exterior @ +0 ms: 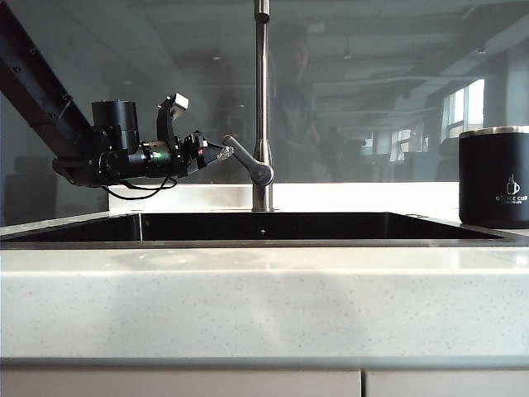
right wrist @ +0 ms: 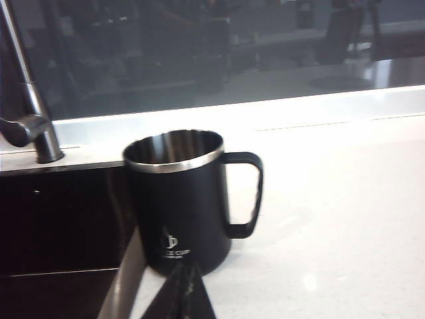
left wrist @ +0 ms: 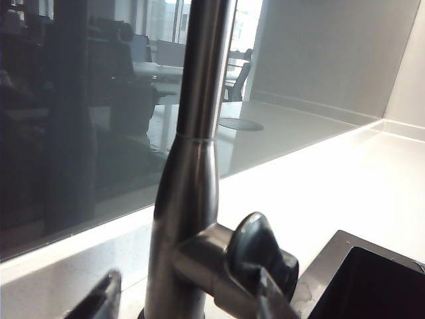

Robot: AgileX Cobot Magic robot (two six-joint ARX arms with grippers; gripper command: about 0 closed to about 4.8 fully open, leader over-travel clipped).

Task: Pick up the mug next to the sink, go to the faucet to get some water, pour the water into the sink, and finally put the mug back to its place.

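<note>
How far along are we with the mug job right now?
The mug stands upright on the counter right of the sink, and neither gripper holds it. The left gripper, open, is at the faucet lever. The right gripper, shut, is just short of the mug. The frames cannot show whether filling and pouring have happened.

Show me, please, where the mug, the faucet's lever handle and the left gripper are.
mug (right wrist: 186,212): right wrist view, on its black side wall.
faucet lever handle (exterior: 248,160): exterior view, on the slanted bar.
left gripper (exterior: 221,153): exterior view, at its fingertips by the lever.
</note>
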